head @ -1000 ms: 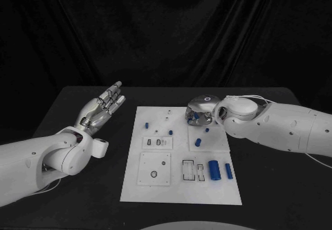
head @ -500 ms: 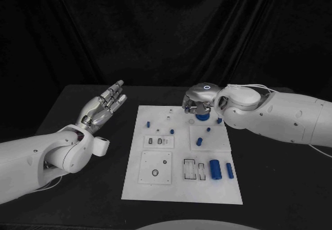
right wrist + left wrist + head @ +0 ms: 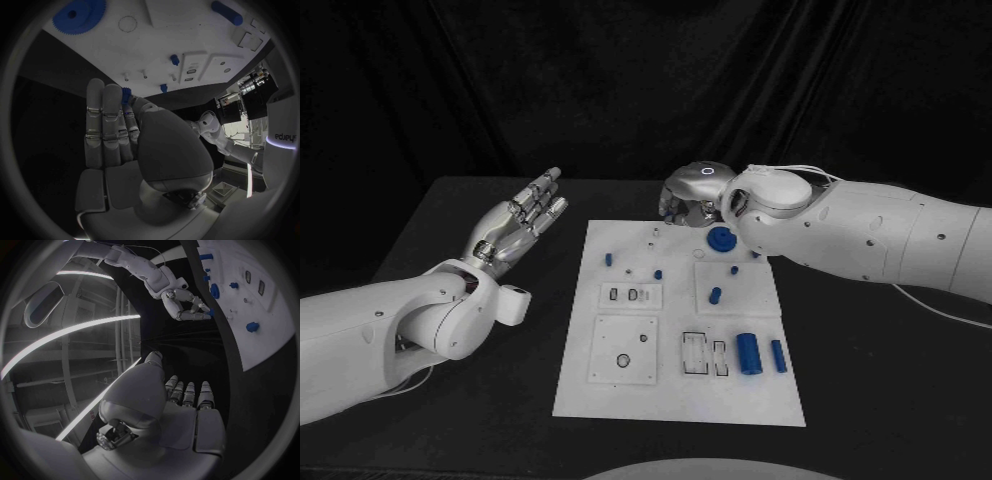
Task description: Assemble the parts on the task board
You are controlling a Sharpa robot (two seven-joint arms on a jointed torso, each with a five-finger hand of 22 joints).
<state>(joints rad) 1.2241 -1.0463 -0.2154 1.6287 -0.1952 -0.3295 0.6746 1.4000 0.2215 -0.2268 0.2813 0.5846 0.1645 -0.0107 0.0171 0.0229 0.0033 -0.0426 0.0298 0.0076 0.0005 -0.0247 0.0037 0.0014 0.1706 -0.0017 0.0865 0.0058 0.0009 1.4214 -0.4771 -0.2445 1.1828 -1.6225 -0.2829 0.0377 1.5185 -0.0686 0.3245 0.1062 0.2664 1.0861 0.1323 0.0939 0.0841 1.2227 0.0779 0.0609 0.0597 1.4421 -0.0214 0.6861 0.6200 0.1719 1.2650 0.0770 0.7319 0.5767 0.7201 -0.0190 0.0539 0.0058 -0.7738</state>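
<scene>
The white task board (image 3: 678, 400) lies mid-table. A blue gear (image 3: 720, 238) lies flat near the board's far right; it appears again as the gear (image 3: 78, 15) in the right wrist view. My right hand (image 3: 691, 194) hovers over the board's far edge, just left of the gear. In the right wrist view its thumb and fingertips pinch a small blue part (image 3: 126, 94). My left hand (image 3: 516, 215) is raised off the board's left side, palm inward, fingers straight and apart, holding nothing.
Two blue cylinders (image 3: 747, 353) lie side by side at the board's near right. Small blue pegs (image 3: 715, 295) dot the middle and far left of the board. Black table (image 3: 877, 400) runs all round the board.
My right hand has risen off the board's far right and moved left and away, uncovering the blue gear lying there. The left hand has stayed put.
</scene>
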